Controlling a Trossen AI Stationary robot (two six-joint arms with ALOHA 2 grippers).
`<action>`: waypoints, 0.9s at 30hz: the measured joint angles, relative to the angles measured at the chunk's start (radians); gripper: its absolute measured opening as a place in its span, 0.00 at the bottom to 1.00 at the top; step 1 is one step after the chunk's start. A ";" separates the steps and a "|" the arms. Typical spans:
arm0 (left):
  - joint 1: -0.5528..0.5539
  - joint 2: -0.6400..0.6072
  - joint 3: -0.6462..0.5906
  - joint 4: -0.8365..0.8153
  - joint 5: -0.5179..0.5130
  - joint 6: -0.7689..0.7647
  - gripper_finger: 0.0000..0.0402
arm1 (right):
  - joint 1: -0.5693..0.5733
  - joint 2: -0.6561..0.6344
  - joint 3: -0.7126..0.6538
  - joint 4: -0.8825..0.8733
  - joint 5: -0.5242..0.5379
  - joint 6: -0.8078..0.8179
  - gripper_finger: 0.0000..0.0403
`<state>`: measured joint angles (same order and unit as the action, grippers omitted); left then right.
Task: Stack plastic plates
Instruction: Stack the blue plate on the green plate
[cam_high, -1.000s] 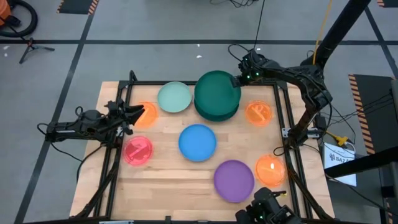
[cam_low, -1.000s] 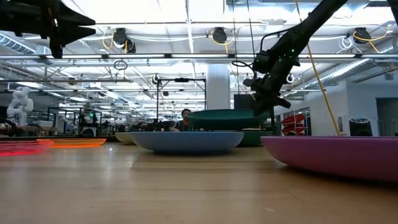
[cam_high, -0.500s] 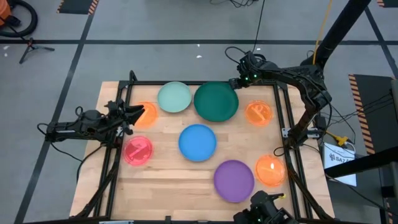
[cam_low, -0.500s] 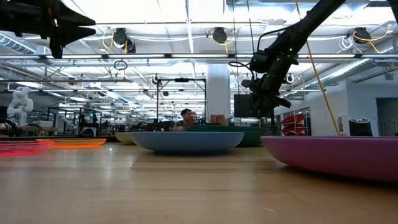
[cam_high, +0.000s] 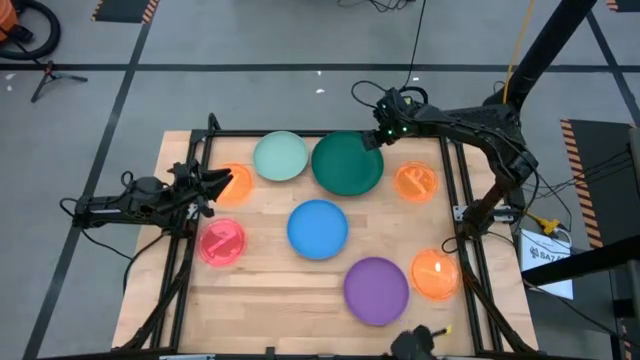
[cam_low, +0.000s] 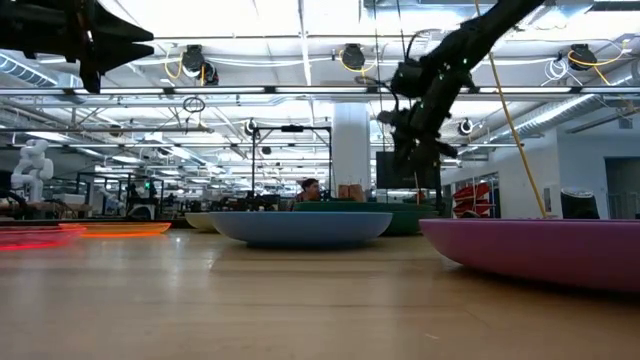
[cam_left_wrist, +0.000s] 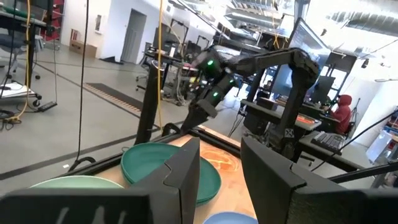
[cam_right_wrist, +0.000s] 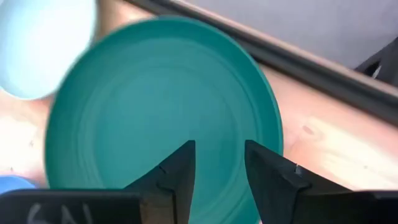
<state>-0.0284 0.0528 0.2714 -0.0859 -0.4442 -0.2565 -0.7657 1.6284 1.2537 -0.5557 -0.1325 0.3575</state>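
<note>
Right gripper (cam_high: 378, 138): above the far rim of the dark green plate (cam_high: 347, 164), fingers parted with nothing between them, seen over the plate in its own wrist view.
Left gripper (cam_high: 222, 182): waits beside the orange plate (cam_high: 236, 186), left of the green one; fingers apart, holding nothing.
Dark green plate: stacked on another dark green one, at the table's far edge; mint plate (cam_high: 280, 156) just beside it on the left, small orange plate (cam_high: 416, 181) on the right.
Other plates: blue plate (cam_high: 318, 228) nearer than the green; purple plate (cam_high: 376, 290) and another orange plate (cam_high: 436, 274) nearer and to the right; pink plate (cam_high: 222, 242) nearer and to the left.
Step, as judged: green plate is set; next, fetch another plate.
Doing it well: rise clear of the rim before swinging away; take big plates first, grip at the rim, and lower level and centred.
</note>
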 joint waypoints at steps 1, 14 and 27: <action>0.000 0.000 0.000 -0.008 0.000 0.000 0.30 | 0.023 -0.016 0.000 0.004 0.029 0.005 0.32; 0.000 0.000 0.000 -0.025 0.000 -0.001 0.30 | 0.445 -0.095 0.000 0.006 0.314 0.186 0.32; 0.000 0.000 0.000 -0.036 0.000 -0.003 0.30 | 0.808 -0.052 -0.004 -0.034 0.542 0.660 0.32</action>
<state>-0.0287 0.0532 0.2714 -0.1220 -0.4442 -0.2593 0.0425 1.5765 1.2499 -0.5892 0.4091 1.0176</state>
